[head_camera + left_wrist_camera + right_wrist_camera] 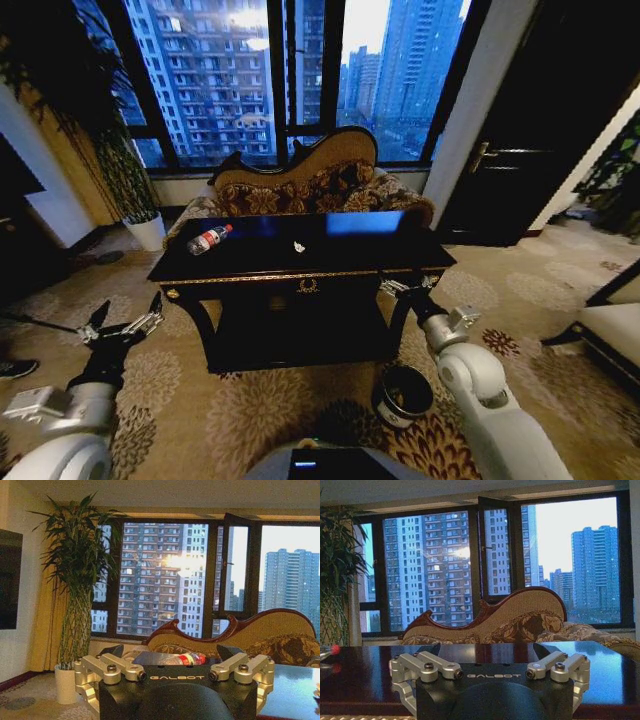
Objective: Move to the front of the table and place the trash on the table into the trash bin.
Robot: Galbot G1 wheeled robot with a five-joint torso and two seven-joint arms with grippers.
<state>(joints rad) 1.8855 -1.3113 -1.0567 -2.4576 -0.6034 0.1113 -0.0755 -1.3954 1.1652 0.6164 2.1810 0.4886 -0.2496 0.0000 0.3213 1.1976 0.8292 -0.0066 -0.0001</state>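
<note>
The glossy black table [330, 268] with gold trim stands straight ahead. On its left end lies the trash: a clear bottle [210, 239] with a red label and red cap, and a small white scrap [299, 246] near the middle. The round black trash bin [403, 395] sits on the carpet by the table's front right leg. My left gripper [125, 320] hangs open, left of the table and higher than its top. The open right gripper [408, 287] is above the front right edge. The bottle [187, 658] lies beyond the open left fingers, and its red cap [335, 649] points toward the table's middle.
A patterned brown sofa [310, 185] stands right behind the table, under tall windows. A potted plant [148, 228] is at the back left and a dark door [520, 150] at the back right. Pale furniture [612, 335] juts in on the right. Patterned carpet surrounds the table.
</note>
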